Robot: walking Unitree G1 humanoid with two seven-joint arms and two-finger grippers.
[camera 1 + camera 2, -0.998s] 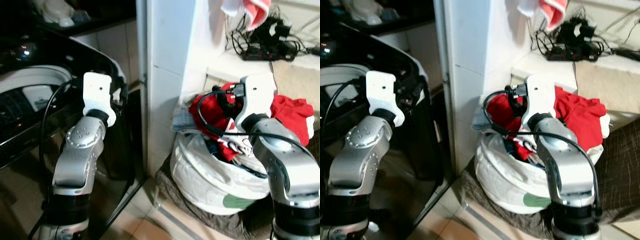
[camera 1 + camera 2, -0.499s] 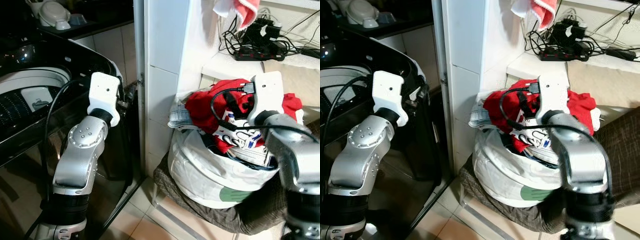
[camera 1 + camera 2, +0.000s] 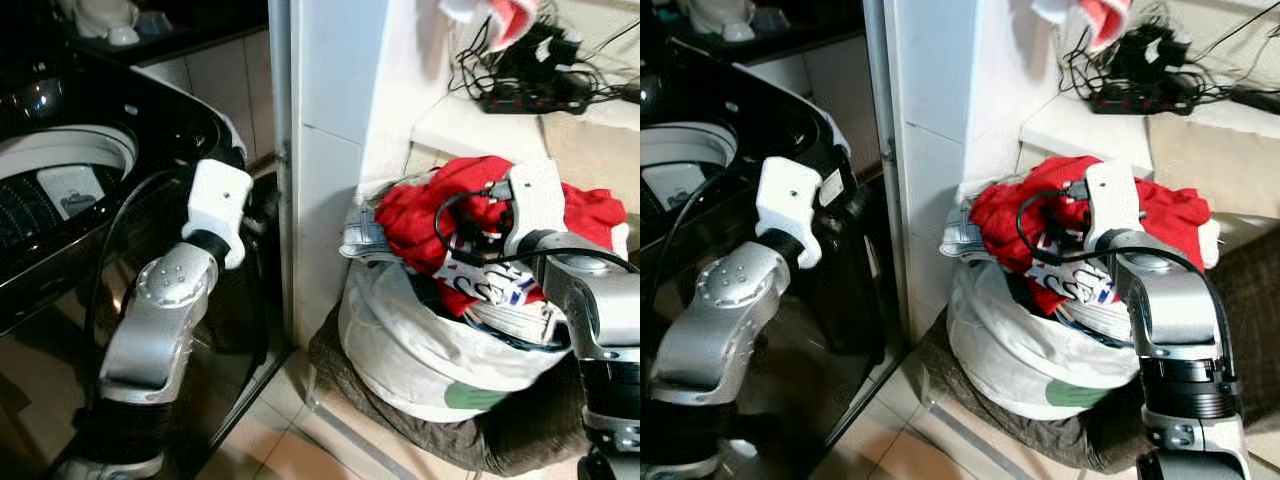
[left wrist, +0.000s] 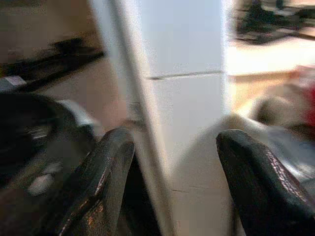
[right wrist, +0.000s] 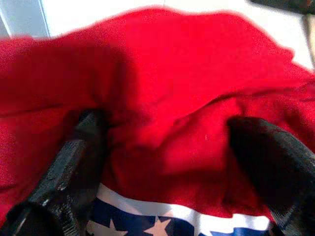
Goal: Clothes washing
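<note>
The right gripper (image 5: 167, 162) is pushed down into the pile of laundry, its two black fingers (image 5: 74, 167) spread wide with a fold of the red garment (image 5: 197, 83) bulging between them; the fabric touches both fingers but is not pinched, so the jaws stand open around it. Just below the jaws, toward the wrist, lies a cloth printed with white stars on blue and white stripes (image 5: 162, 223). In the head views the right arm bends over the white laundry bag (image 3: 420, 345), which is stuffed with clothes: the red garment on top, the star-printed cloth (image 3: 490, 285) under the wrist, and a grey-and-white piece (image 3: 362, 238) hanging over the bag's rim on the side nearest the white tiled pillar (image 3: 325, 150). The bag rests on a dark brown cushion (image 3: 500, 440). The left gripper (image 4: 172, 187) hangs in the air with its fingers well apart and nothing between them; beyond the gap in its jaws stands the white pillar, and off to one side is the black top-loading washing machine (image 3: 90, 180), whose lid is up and whose drum opening (image 3: 60, 170) shows. On the ledge behind the bag lies a black power strip with tangled cables (image 3: 520, 90)
</note>
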